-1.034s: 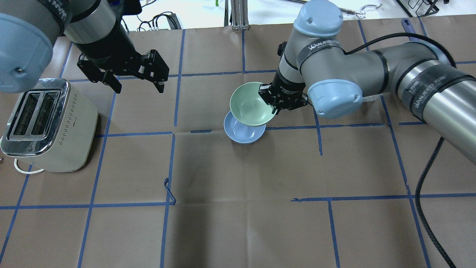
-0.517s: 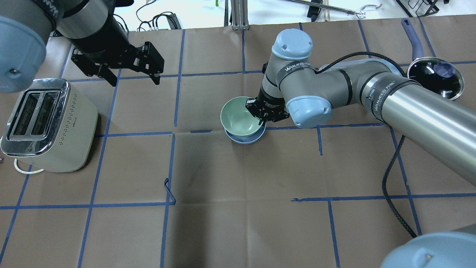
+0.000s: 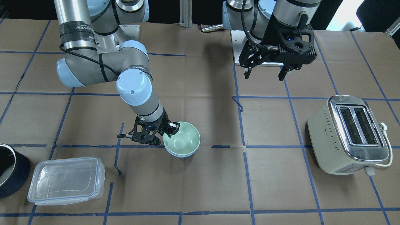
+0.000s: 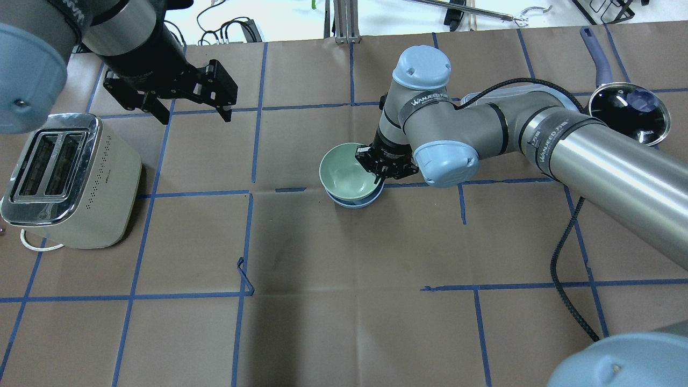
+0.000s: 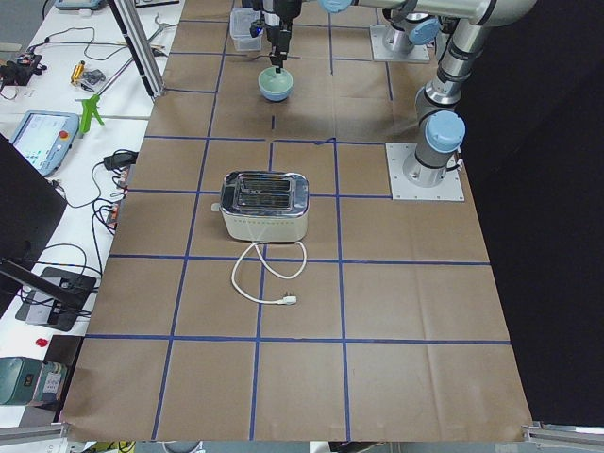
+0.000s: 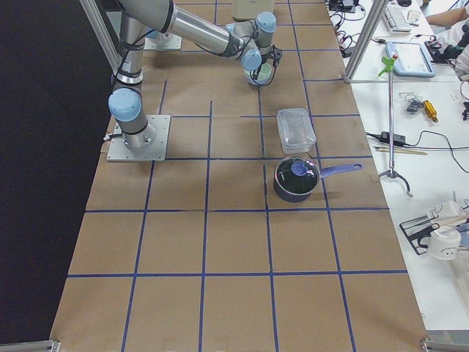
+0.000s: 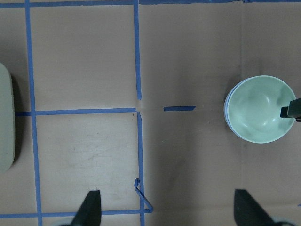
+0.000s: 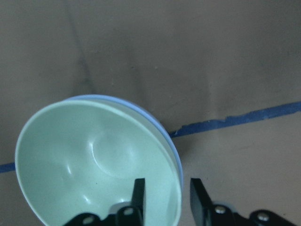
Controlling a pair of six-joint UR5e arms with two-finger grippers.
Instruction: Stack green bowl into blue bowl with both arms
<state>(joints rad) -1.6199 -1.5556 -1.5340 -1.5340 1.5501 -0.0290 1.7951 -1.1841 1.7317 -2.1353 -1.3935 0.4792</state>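
The pale green bowl (image 4: 344, 172) sits nested in the light blue bowl (image 4: 352, 203), of which only a thin rim shows beneath it (image 3: 179, 155). My right gripper (image 4: 376, 174) straddles the green bowl's right rim, one finger inside and one outside. In the right wrist view the gripper (image 8: 167, 188) shows a gap on both sides of the rim, so it is open. The green bowl (image 8: 94, 165) fills the lower left of that view, with the blue rim (image 8: 174, 146) just outside it. My left gripper (image 4: 193, 117) hangs open and empty, high at the far left, well away from the bowls (image 7: 258, 108).
A cream toaster (image 4: 70, 177) stands at the left. A dark navy pot (image 4: 629, 113) with a purple handle stands at the far right. A clear plastic container (image 3: 65, 179) lies beside the pot (image 3: 12, 175). Blue tape lines cross the brown paper table cover.
My right arm has lowered the green bowl from above the blue bowl down into it. My left gripper has hardly moved.
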